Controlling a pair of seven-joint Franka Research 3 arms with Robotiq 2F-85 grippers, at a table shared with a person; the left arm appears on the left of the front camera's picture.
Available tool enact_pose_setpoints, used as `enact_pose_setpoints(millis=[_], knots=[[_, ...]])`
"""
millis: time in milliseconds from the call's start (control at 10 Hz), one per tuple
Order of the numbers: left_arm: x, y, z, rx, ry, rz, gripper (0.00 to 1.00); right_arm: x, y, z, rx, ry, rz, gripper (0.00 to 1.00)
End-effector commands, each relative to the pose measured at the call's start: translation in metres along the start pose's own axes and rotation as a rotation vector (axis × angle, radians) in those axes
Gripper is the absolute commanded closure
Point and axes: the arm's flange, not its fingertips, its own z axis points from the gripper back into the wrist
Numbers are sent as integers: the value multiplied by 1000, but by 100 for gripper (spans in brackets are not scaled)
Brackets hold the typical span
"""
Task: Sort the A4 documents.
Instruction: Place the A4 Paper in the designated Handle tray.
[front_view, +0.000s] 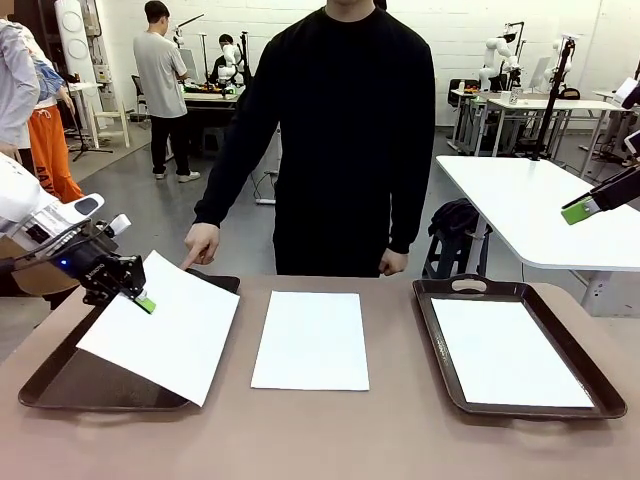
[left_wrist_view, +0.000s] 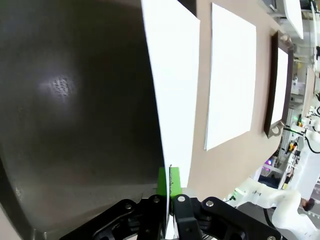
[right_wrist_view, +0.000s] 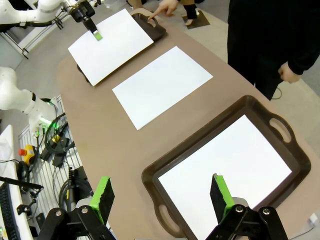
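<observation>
Counter: bare brown counter (front_view: 330, 440) lies nearest; on it, from the robot's left, sit the left tray (front_view: 60, 398), the middle sheet (front_view: 310, 340) and the right tray (front_view: 437, 335).
Left hand: the left hand (front_view: 143, 299) is closed thin on the held sheet (front_view: 170, 335), its green pads (left_wrist_view: 162, 181) pinching one edge.
Held sheet: slanted over the left tray, the gripped side up. Its near corner overhangs the tray's rim, and whether the low edge touches the tray cannot be told.
Middle sheet: flat on the counter between the trays, touching neither.
Tray sheet: the tray sheet (front_view: 505, 352) lies flat inside the right tray, within its rim.
Right hand: the right hand (right_wrist_view: 161, 186) has its jaws wide with nothing between them, raised above the right tray.
Person: a forefinger (front_view: 192, 262) points down at the left tray's far rim.
Handling: likely very light, limp and smooth. A sheet should sag from a single pinch and crease if squeezed hard.
Where to hold: probably an edge or corner, since a sheet lying flat offers nothing else. One edge must be lifted or slid first.
Risk: a shallow pinch could slip.
</observation>
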Motion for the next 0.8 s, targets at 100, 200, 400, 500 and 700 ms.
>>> enact_pose_setpoints(millis=[100, 200, 400, 500, 700], knots=[[9, 8, -5, 76, 7, 47, 99, 0, 0, -1, 4, -1, 3, 0], [13, 13, -7, 106, 10, 52, 99, 0, 0, -1, 4, -1, 3, 0], [28, 25, -10, 197, -3, 59, 99, 0, 0, -1, 4, -1, 3, 0], [35, 26, -12, 217, -5, 49, 99, 0, 0, -1, 4, -1, 3, 0], [48, 31, -7, 254, 5, 39, 99, 0, 0, -1, 4, -1, 3, 0]])
